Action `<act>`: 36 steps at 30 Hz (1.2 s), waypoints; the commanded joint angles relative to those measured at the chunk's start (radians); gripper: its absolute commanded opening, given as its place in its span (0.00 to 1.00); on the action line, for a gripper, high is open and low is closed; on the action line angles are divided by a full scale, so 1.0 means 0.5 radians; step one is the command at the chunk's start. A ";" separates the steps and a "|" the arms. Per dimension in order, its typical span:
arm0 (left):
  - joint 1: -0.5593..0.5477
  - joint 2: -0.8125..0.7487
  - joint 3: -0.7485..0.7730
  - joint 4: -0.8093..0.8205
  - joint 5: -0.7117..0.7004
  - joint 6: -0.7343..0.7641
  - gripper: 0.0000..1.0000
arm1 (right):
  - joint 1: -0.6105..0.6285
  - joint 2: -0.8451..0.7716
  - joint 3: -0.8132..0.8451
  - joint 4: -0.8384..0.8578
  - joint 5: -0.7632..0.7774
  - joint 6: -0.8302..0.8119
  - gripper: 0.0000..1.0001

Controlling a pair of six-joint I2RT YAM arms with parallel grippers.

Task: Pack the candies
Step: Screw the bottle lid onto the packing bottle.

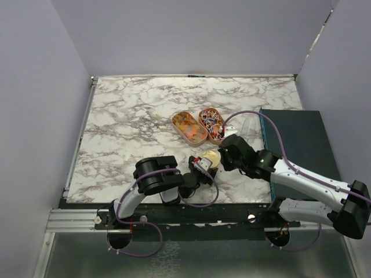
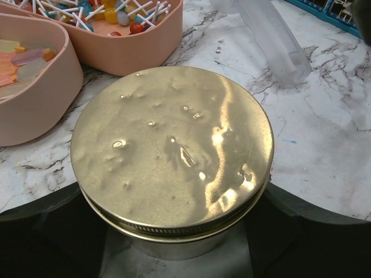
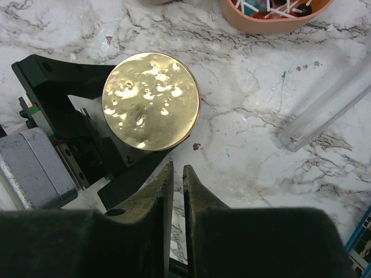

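Note:
Orange-yellow candies (image 1: 188, 124) fill one oval tray (image 1: 174, 120); mixed red, blue and white candies (image 1: 211, 120) fill the tray beside it (image 1: 215, 139). Both show at the top left of the left wrist view, the orange-yellow candies (image 2: 20, 55) and the mixed candies (image 2: 110, 11). A jar with a round gold lid (image 1: 208, 156) stands in front of the trays. My left gripper (image 1: 203, 168) is shut on the jar below the lid (image 2: 174, 145), one finger on each side. My right gripper (image 3: 177, 168) is shut and empty, just right of the lid (image 3: 152, 101).
A clear plastic tube (image 1: 246, 121) lies right of the trays; it shows in the left wrist view (image 2: 272, 35) and the right wrist view (image 3: 330, 104). A dark green mat (image 1: 295, 145) covers the table's right side. Walls enclose the table.

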 commanded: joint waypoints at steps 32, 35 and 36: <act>0.024 0.173 -0.337 0.491 0.684 -0.220 0.36 | -0.551 0.477 -0.148 0.683 -0.920 -0.022 0.35; 0.023 0.174 -0.333 0.491 0.686 -0.224 0.36 | -0.550 0.486 -0.167 0.674 -0.928 -0.014 0.30; 0.024 0.174 -0.333 0.491 0.684 -0.224 0.37 | -0.551 0.482 -0.175 0.674 -0.930 -0.010 0.29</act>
